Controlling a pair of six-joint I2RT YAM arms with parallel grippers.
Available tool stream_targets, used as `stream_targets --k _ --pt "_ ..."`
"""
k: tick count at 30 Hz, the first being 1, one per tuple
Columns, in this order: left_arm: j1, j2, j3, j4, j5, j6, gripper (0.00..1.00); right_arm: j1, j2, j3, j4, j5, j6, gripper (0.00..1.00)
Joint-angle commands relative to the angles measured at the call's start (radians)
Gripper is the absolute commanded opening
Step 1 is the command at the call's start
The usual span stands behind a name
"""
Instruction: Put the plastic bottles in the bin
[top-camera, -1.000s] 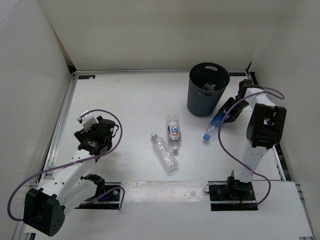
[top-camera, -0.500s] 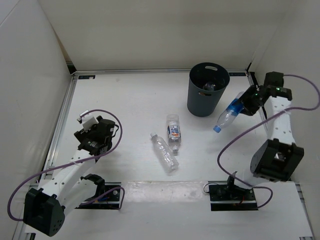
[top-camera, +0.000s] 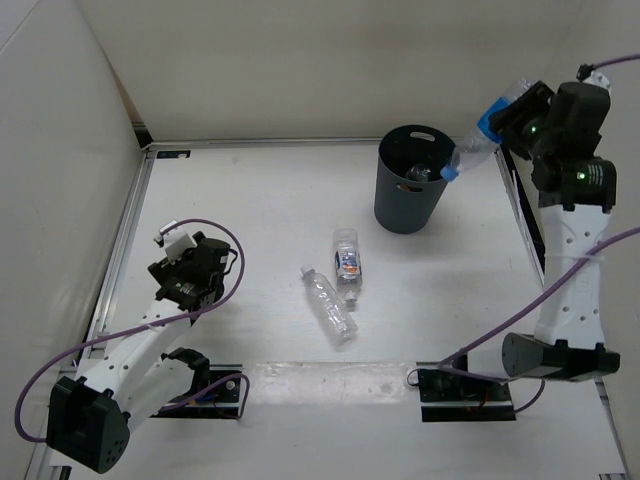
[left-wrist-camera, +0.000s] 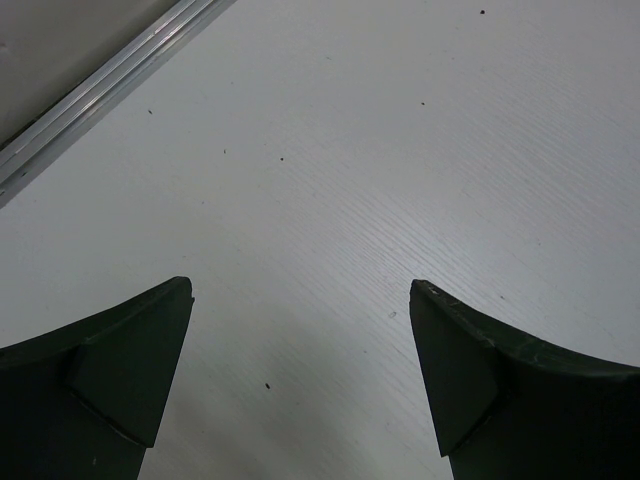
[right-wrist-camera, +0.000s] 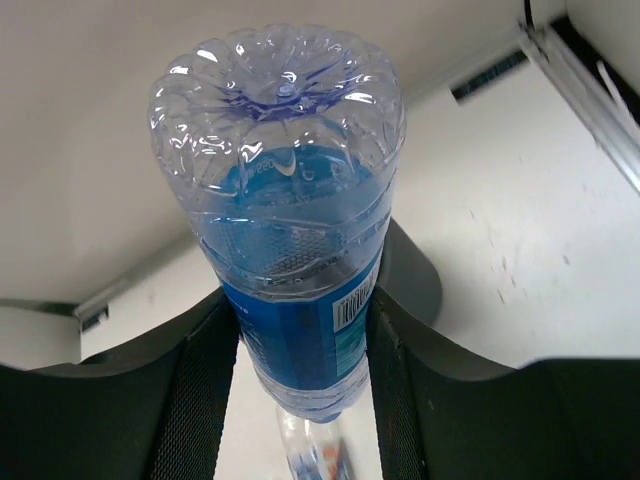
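R grip: right gripper (top-camera: 517, 112) clamped on blue bottle (top-camera: 478, 137) mid-body, up at the bin's (top-camera: 400, 205) 2 o'clock rim.
Axis: runs 2→8 o'clock, cap low over rim edge; bin mouth lies 8 o'clock of jaws.
Call: prob needs more travel before release.
L grip: left gripper (left-wrist-camera: 300, 330) jaws apart, nothing between.
Table: plain bottle (top-camera: 328, 305) and labelled bottle (top-camera: 347, 262) mid-table.
Text: barcode (right-wrist-camera: 350, 306) only; wording unreadable.

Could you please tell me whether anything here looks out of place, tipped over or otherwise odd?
I see no damage or spill. Two bottles lie on their sides on the table: the labelled bottle and the plain bottle, close together. The right hand holds the blue bottle tilted cap-down above the bin rim, fitting the task.
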Motion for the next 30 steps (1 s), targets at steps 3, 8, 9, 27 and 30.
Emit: stream_targets --k 3,8,9,27,30 --pt "-0.002 0.004 0.040 0.007 -0.011 0.004 1.00 0.049 0.194 0.202 0.105 0.102 -0.016 0.00" --pt "-0.002 0.021 0.054 0.001 -0.011 0.002 1.00 0.132 0.342 0.374 0.131 0.174 -0.109 0.00" --pt "-0.002 0.023 0.052 -0.002 -0.011 0.001 1.00 0.147 0.375 0.429 0.128 0.195 -0.137 0.00" --pt "0.008 0.029 0.052 0.014 -0.019 -0.003 1.00 0.358 0.423 0.179 0.086 0.326 -0.189 0.16" --pt "0.015 0.030 0.055 0.012 -0.013 -0.001 1.00 0.359 0.419 0.163 0.022 0.243 -0.171 0.37"
